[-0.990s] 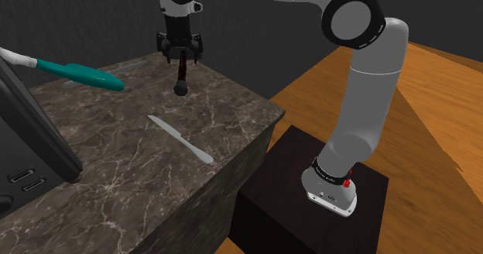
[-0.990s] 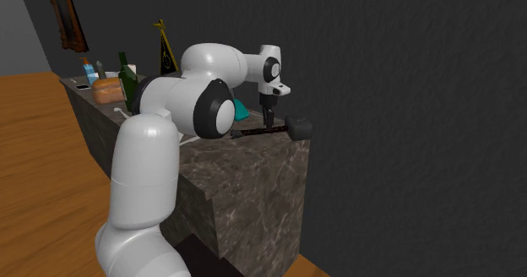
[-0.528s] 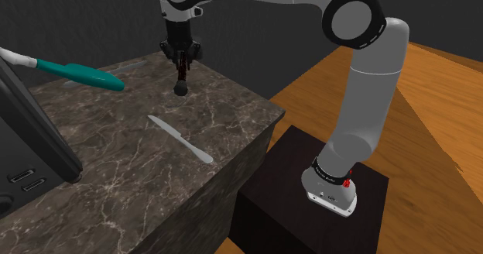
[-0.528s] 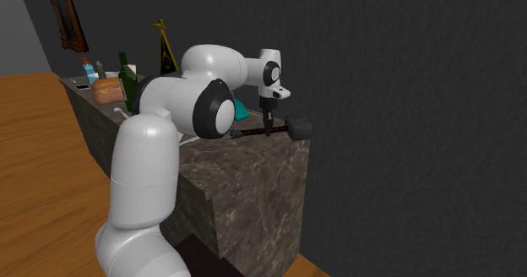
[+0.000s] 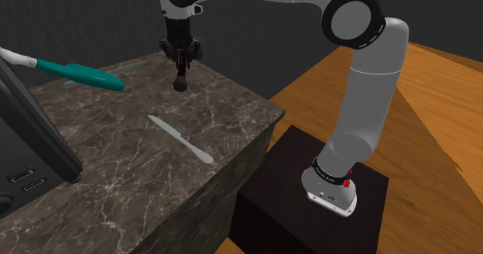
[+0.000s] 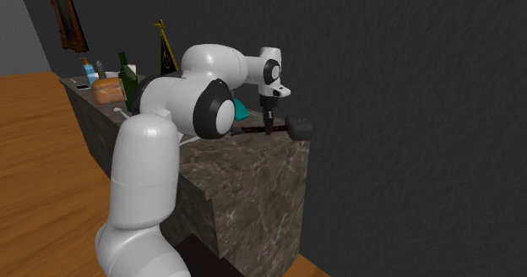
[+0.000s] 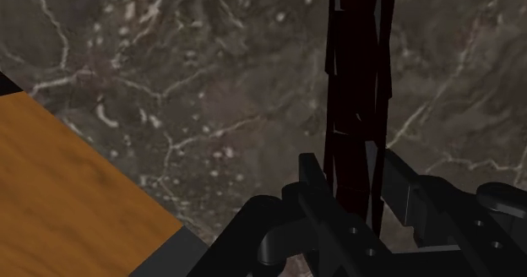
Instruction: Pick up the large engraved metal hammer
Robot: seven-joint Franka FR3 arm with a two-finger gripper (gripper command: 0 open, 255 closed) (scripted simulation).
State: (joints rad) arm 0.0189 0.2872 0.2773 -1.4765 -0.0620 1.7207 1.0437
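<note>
The hammer is dark, with a long thin handle (image 7: 359, 64) and a rounded head (image 5: 179, 82). It sits at the far corner of the dark marble counter (image 5: 116, 159), just above or on the top. My black gripper (image 5: 180, 53) points straight down and is shut on the handle, a finger (image 7: 315, 182) pressed to each side. In the second exterior view the gripper (image 6: 268, 125) clasps the handle a little behind the head (image 6: 300, 128), which juts past the counter's end. Any engraving is too dark to make out.
A grey knife (image 5: 179, 139) lies mid-counter and a teal-handled tool (image 5: 85, 74) sits toward the shoulder view's left. A black appliance (image 5: 35, 132) stands at the left edge. Bottles and bread (image 6: 108, 88) crowd the counter's far end. Wooden floor (image 7: 76, 191) lies beyond the counter's edge.
The fingers, wide apart a second ago, have closed onto the hammer's handle. The free end of the handle has since risen very slightly in the shoulder view.
</note>
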